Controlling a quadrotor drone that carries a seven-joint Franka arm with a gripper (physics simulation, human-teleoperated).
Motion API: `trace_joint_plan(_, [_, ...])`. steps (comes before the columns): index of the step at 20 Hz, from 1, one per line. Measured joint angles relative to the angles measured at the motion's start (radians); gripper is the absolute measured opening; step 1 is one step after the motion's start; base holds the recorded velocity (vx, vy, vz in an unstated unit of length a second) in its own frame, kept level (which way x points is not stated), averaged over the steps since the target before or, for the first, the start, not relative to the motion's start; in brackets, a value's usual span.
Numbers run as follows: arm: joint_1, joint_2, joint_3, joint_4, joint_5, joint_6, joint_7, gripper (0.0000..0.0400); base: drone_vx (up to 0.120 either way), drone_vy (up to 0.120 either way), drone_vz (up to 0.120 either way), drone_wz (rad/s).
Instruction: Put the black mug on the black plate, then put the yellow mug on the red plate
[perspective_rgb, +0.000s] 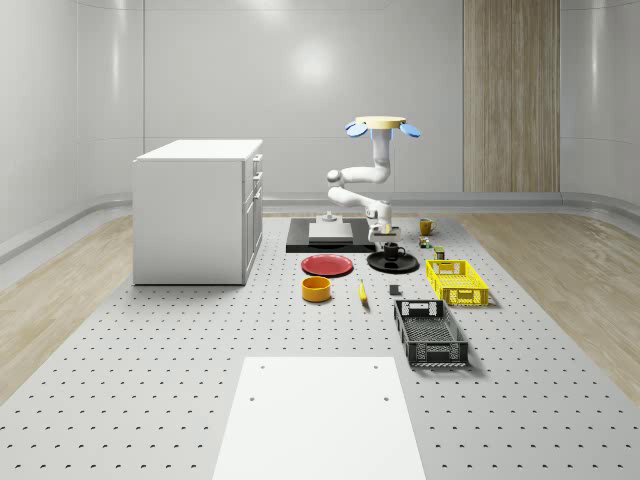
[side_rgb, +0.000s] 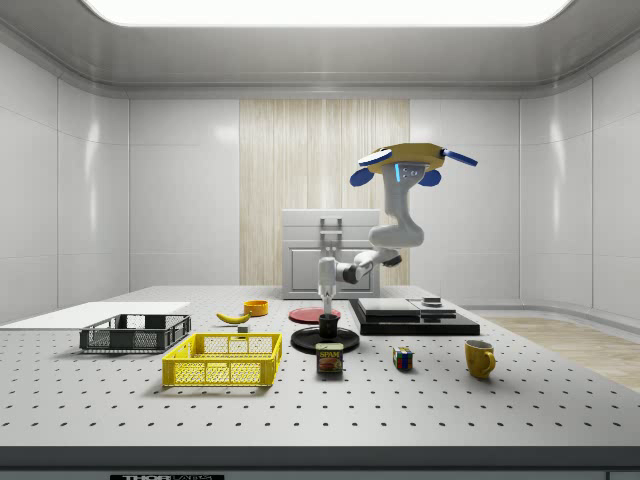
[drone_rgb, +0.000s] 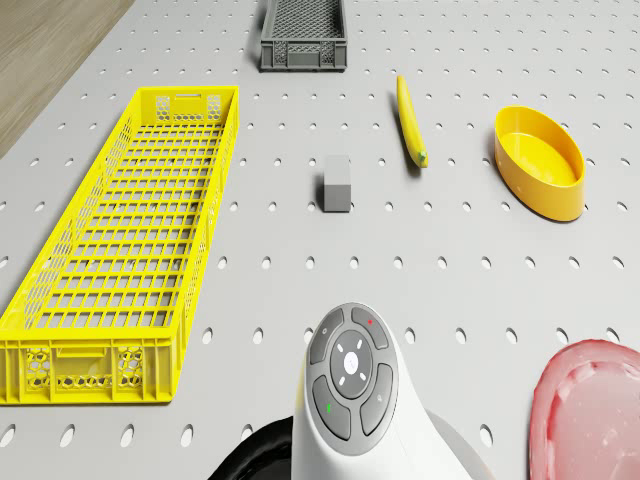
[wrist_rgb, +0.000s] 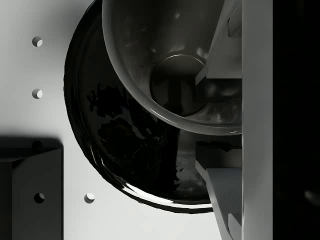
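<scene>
The black mug stands upright on the black plate, with the red plate beside it in the whole-scene view. The yellow mug sits on the table top farther back; in the side view the yellow mug is at the right. My drone hovers above the black platform, arm reaching down. My gripper is right over the black mug. In the wrist view the gripper is open, its fingers straddling the wall of the black mug with a gap on each side.
A white cabinet stands at the whole-scene view's left. A black platform lies behind the plates. Nearer are an orange bowl, a banana, a yellow basket and a black basket. A can and a cube lie close by.
</scene>
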Motion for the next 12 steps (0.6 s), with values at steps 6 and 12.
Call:
trace_joint_plan(6, [0.009, 0.006, 0.003, -0.003, 0.0, -0.009, -0.006, 0.033, 0.0, 0.0, 0.0, 0.0])
trace_joint_plan(12, [0.031, 0.001, 0.059, -0.041, 0.049, -0.045, -0.009, 0.0384, 0.0, 0.0, 0.04, 0.0])
